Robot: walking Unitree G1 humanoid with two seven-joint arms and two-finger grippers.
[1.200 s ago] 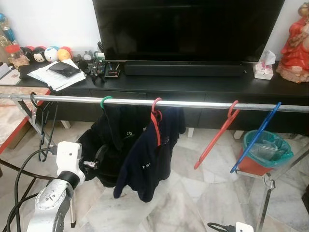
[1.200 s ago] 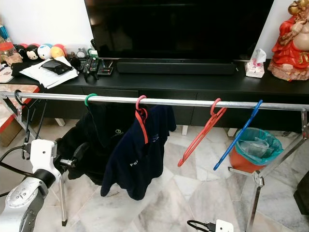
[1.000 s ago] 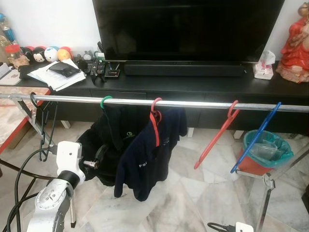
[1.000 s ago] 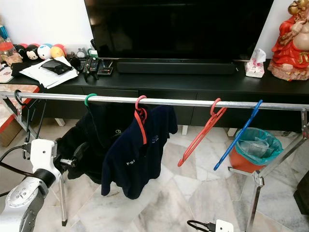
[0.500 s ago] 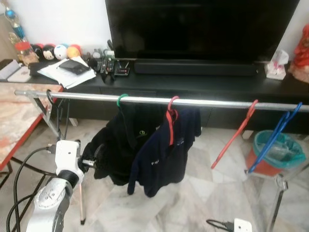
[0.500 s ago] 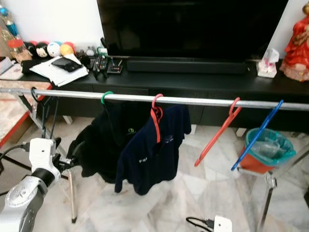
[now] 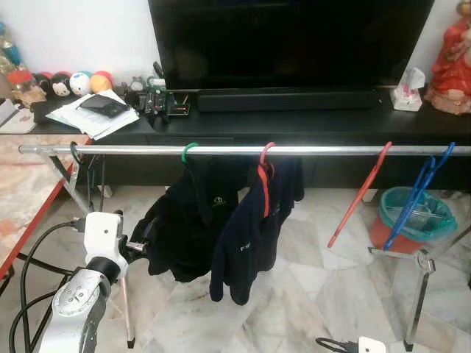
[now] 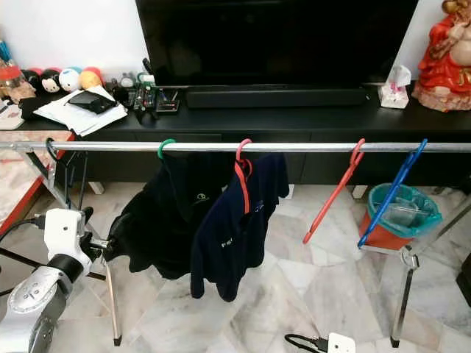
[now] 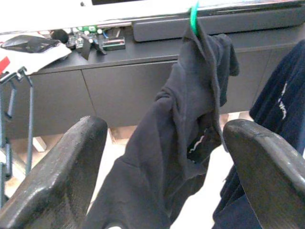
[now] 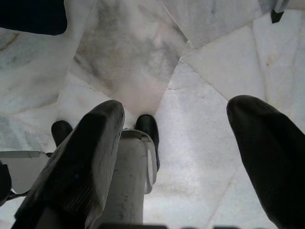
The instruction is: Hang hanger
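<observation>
- Left wrist view: left gripper (image 9: 162,157) spread, empty; black garment on green plastic hanger (image 9: 194,18) straight ahead, hooked on horizontal silver metal rail (image 7: 221,150) above.
- Right gripper (image 10: 176,157) parted, pointing at floor; left arm nearer.

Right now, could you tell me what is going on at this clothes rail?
The robot stands at a metal rail before a TV cabinet. A black garment on a green hanger and a navy shirt on a red hanger hang from the rail, with an empty red hanger and an empty blue hanger further right. The left claw is open, holding nothing, pointed at the black garment. The right claw is open above the marble floor.
</observation>
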